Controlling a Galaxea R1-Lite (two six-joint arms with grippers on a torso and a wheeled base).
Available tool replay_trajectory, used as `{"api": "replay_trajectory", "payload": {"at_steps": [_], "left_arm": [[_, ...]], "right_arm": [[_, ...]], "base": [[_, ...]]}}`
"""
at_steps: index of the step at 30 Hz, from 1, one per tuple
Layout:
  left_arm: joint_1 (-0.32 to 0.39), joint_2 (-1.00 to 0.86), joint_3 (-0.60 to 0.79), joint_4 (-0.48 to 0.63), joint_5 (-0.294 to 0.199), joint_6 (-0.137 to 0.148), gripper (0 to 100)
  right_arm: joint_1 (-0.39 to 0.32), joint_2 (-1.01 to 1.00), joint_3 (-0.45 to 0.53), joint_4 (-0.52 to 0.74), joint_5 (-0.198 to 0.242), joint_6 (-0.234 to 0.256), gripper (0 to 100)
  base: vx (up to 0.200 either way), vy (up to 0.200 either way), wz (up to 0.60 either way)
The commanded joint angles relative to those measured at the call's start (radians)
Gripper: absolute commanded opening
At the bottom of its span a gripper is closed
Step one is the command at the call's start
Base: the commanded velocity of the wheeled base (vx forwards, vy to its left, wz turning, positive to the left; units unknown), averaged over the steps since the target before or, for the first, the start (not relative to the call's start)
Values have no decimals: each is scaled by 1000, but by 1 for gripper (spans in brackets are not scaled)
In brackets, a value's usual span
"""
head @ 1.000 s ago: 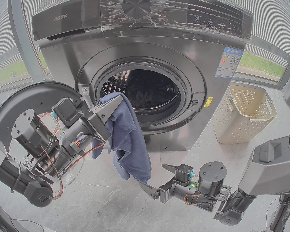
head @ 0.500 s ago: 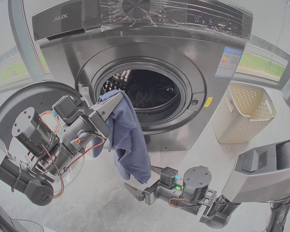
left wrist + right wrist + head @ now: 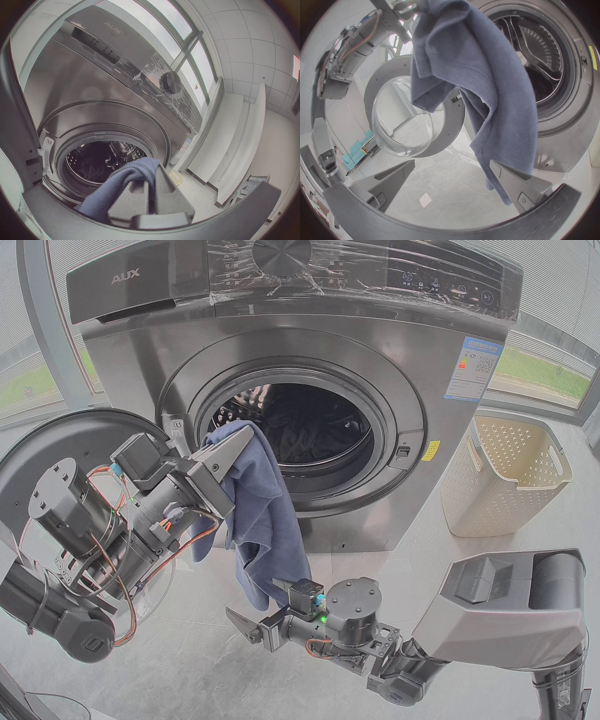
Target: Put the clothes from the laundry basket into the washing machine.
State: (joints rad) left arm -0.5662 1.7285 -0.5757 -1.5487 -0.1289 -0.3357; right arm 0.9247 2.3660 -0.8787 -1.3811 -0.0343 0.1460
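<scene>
A blue garment (image 3: 262,515) hangs from my left gripper (image 3: 245,435), which is shut on its upper edge just in front of the left rim of the washing machine's round opening (image 3: 300,427). Dark clothes lie inside the drum (image 3: 93,162). In the left wrist view the blue cloth (image 3: 125,178) bunches between the fingers of the left gripper (image 3: 153,179). My right gripper (image 3: 253,597) is open low down, at the garment's hanging hem (image 3: 500,150). The hem hangs beside one finger (image 3: 515,184) of the right gripper (image 3: 451,162).
The washer door (image 3: 69,440) stands swung open on the left, behind my left arm. A cream perforated laundry basket (image 3: 506,477) sits on the floor to the machine's right, with no clothes visible in it. Grey floor (image 3: 187,665) lies open in front.
My right arm has swung left, bringing its open gripper under the garment's hem. The left gripper still holds the garment in front of the opening.
</scene>
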Motion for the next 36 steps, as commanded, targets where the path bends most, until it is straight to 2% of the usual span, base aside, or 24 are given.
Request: {"api": "replay_trajectory", "payload": {"at_steps": [1, 11, 17, 28, 32, 36], "left_arm": [[0, 0, 1, -1, 0, -2, 0], [-1, -1, 1, -1, 0, -2, 0], [-1, -1, 1, -1, 0, -3, 0], [0, -1, 1, -1, 0, -5, 0], [-1, -3, 2, -1, 0, -5, 0], [0, -6, 1, -1, 0, -6, 0]], "right_arm": [[-33, 65, -114, 68, -1, 14, 100], [-119, 144, -224, 108, -18, -17, 100], [-168, 168, -247, 108, -19, -60, 100], [-204, 174, -296, 140, -21, -66, 100], [-208, 191, -364, 172, -58, -68, 100], [-216, 213, -410, 189, -62, -68, 100]], "base": [[0, 0, 0], [0, 0, 0], [0, 0, 0], [0, 0, 0], [0, 0, 0], [0, 0, 0]]}}
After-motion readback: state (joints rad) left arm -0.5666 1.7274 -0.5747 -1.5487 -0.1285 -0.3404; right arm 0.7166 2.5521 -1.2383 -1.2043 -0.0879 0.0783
